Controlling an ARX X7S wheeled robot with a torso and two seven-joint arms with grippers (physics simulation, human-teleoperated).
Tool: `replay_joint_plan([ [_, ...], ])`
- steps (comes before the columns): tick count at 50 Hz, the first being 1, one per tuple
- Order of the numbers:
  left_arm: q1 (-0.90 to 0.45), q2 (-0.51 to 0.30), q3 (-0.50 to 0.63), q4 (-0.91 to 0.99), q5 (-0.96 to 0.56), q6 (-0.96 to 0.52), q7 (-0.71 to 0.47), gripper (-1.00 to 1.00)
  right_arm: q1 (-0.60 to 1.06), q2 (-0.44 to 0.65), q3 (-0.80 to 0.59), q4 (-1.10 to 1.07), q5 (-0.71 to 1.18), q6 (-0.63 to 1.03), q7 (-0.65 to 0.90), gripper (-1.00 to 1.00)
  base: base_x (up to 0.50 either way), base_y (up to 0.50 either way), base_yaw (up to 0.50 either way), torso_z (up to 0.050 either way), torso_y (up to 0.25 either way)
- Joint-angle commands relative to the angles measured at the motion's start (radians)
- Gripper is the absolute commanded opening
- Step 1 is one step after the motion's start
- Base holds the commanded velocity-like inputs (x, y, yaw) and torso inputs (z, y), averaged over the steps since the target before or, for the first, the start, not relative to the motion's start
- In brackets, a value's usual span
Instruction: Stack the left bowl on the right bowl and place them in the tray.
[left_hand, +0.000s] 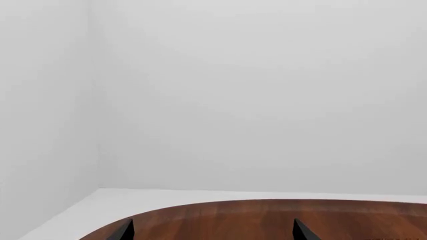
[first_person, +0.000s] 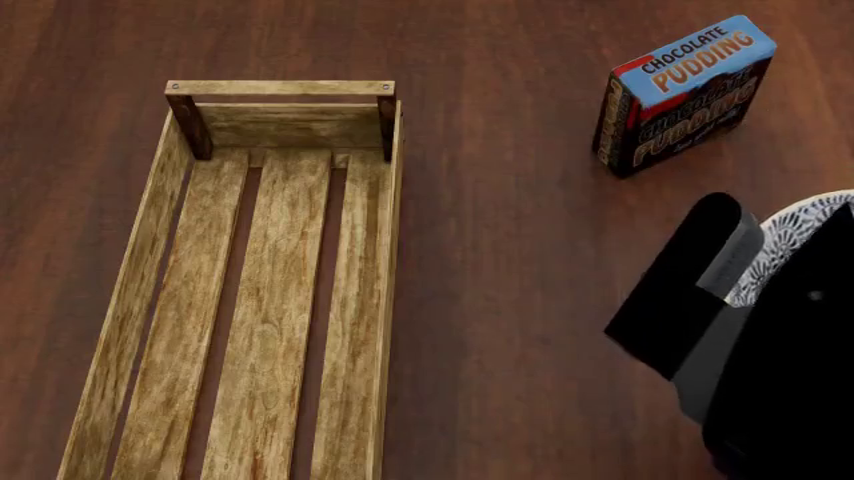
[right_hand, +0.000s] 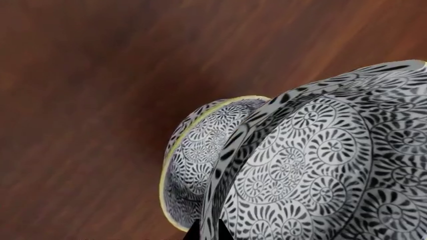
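In the right wrist view my right gripper (right_hand: 208, 233) is shut on the whitish rim of the left bowl (right_hand: 320, 165), whose patterned inside fills the near view. Just beyond it, partly covered, the right bowl (right_hand: 203, 150) with its yellow-green rim rests on the dark wood table; I cannot tell whether the two touch. In the head view only a pale-rimmed patterned bowl edge (first_person: 801, 225) shows behind my right arm (first_person: 787, 380). The tray (first_person: 387, 300) lies empty at the left. My left gripper (left_hand: 213, 231) is open with nothing between its fingertips and looks past the table's rounded edge.
A chocolate pudding box (first_person: 683, 92) stands upright at the back right, behind the right arm. Bare dark wood table (first_person: 507, 300) separates the tray from the arm. White floor and walls lie beyond the table edge (left_hand: 200, 205).
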Motion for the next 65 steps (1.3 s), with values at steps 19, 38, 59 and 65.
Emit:
replay_joint_plan([
  [19,0.006,0.005,-0.007,0.0,-0.005,-0.013,-0.004,1.0,-0.099,0.038,-0.045,0.035,-0.105,-0.046,-0.055,-1.0,0.0,0.0,0.0,0.0,0.0],
  [38,0.003,0.002,-0.014,0.014,-0.015,-0.027,-0.012,1.0,-0.16,0.043,-0.06,0.064,-0.162,-0.1,-0.085,-1.0,0.0,0.0,0.0,0.0,0.0],
  [59,0.007,-0.013,-0.016,0.025,-0.018,-0.031,-0.019,1.0,-0.246,0.026,-0.074,0.119,-0.253,-0.164,-0.152,-1.0,0.0,0.0,0.0,0.0,0.001],
  [65,0.01,-0.018,-0.016,0.027,-0.017,-0.029,-0.021,1.0,-0.261,0.011,-0.077,0.143,-0.291,-0.178,-0.188,-1.0,0.0,0.0,0.0,0.0,0.0],
])
